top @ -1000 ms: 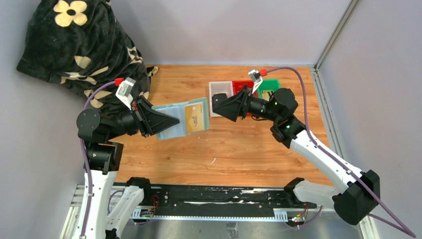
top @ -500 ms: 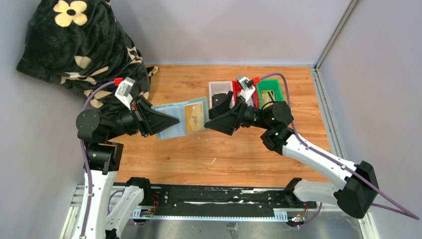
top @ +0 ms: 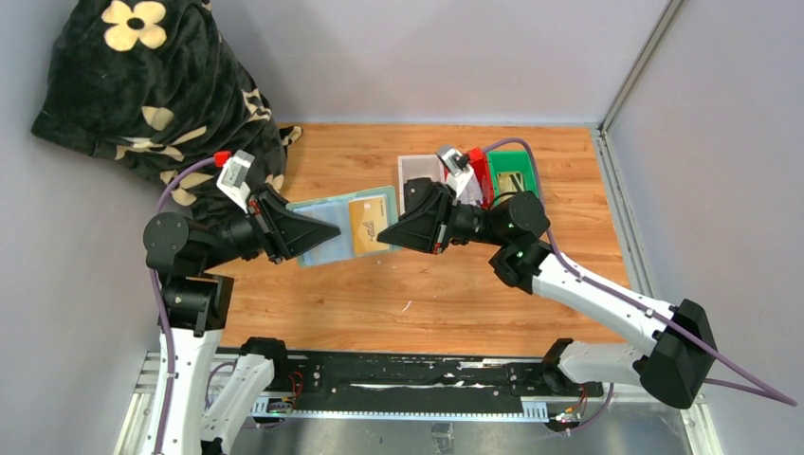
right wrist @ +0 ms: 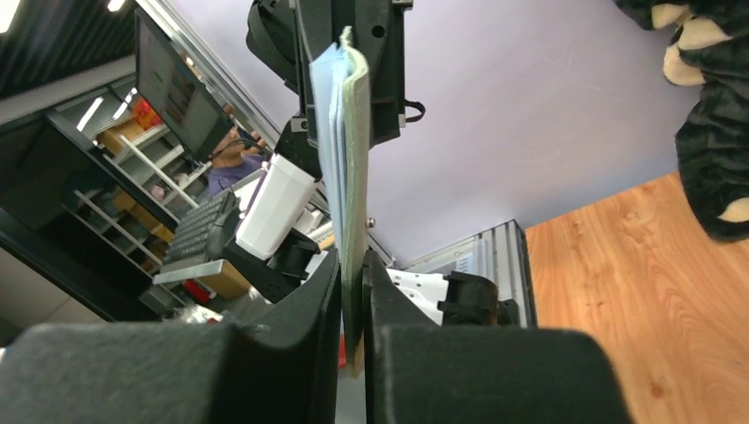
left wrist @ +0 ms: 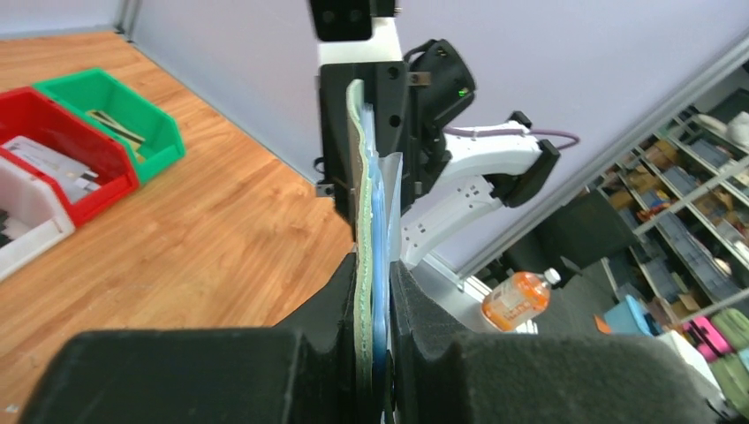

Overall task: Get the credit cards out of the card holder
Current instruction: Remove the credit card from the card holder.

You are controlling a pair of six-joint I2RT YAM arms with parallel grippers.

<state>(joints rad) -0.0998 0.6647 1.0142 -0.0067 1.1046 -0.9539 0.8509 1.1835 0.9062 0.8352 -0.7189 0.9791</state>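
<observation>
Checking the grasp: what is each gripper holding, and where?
Both pinch the open card holder: left gripper at its left edge, right gripper at its right edge beside the tan card. Whether that card is gripped is unclear.

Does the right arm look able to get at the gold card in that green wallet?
Likely yes. The left gripper holds the card holder open, lifted; the right gripper pinches its free edge at the tan-gold card; whether it grips the card alone is unclear.
</observation>
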